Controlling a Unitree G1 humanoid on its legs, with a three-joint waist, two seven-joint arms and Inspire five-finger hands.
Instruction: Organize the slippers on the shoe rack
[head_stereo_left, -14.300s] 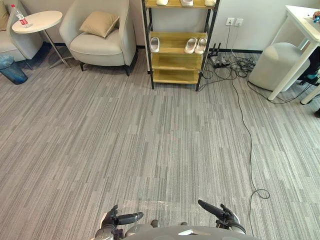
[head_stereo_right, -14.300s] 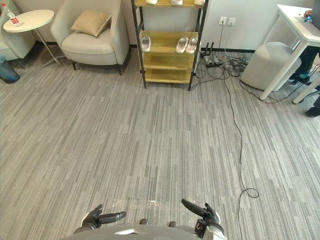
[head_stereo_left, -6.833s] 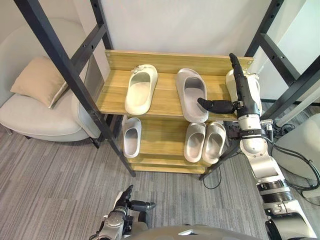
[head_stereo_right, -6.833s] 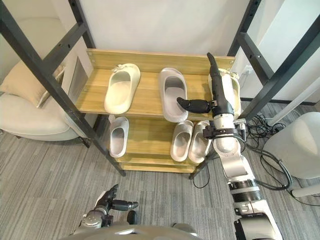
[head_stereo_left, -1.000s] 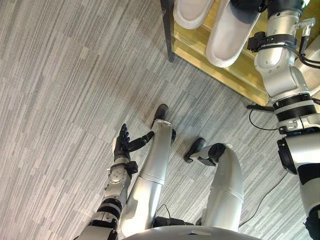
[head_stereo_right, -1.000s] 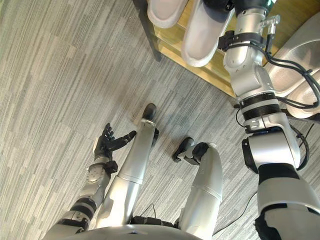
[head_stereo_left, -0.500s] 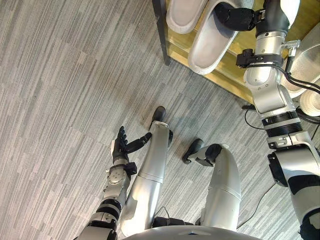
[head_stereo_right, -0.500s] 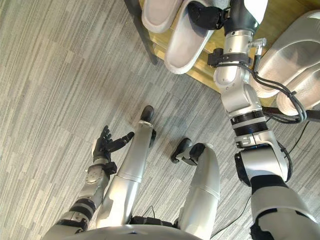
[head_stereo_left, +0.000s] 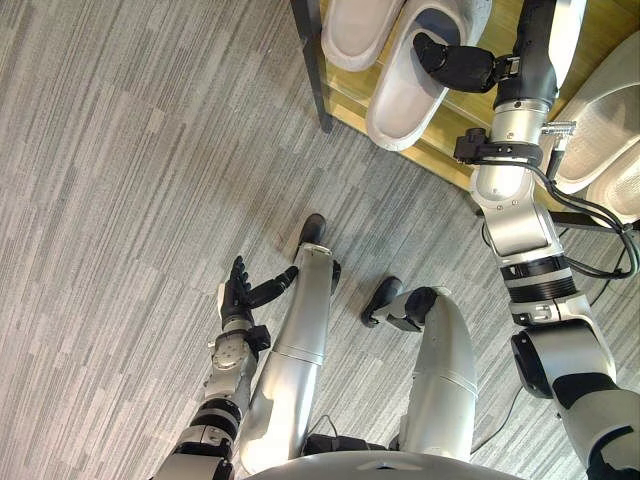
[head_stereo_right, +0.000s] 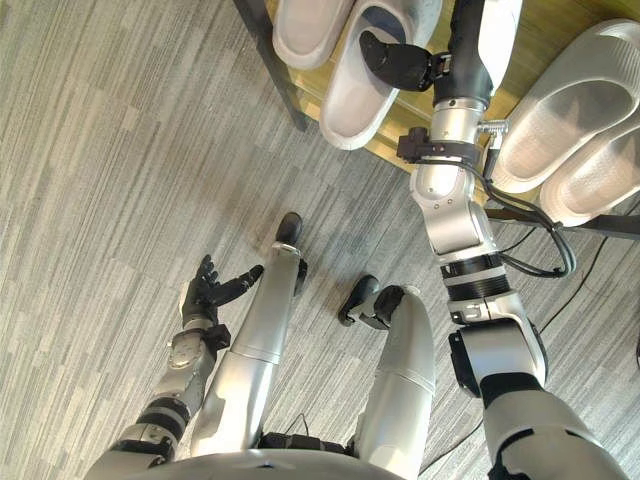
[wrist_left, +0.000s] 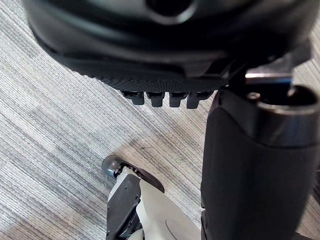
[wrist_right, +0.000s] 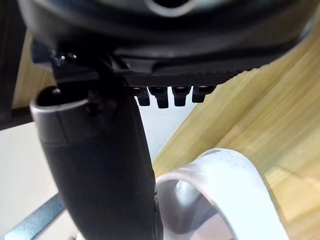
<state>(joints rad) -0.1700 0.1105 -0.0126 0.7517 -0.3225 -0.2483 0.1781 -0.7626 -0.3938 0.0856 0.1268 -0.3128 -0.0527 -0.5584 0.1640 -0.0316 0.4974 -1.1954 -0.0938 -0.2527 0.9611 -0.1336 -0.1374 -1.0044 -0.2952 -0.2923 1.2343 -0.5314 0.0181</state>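
A wooden shoe rack (head_stereo_left: 445, 140) with black posts stands ahead. Two pale slippers lie side by side on its shelf. The left one (head_stereo_left: 355, 30) sits fully on the wood, and the other (head_stereo_left: 405, 90) hangs its end over the front edge. My right hand (head_stereo_left: 520, 55) reaches onto the shelf, fingers straight, its thumb laid across that overhanging slipper's opening. The right wrist view has the slipper's strap (wrist_right: 220, 185) arching just past the thumb. A white slipper edge (head_stereo_left: 568, 30) shows behind the hand. My left hand (head_stereo_left: 243, 297) hangs open low over the carpet.
Another pair of pale slippers (head_stereo_right: 560, 100) lies further right on the rack. A black rack post (head_stereo_left: 310, 60) runs down at the shelf's left corner. Grey striped carpet (head_stereo_left: 120, 200) covers the floor to the left.
The view has shifted slightly, so the rack and my right arm now sit a little further left. The thumb stays on the overhanging slipper. My left hand hangs as before.
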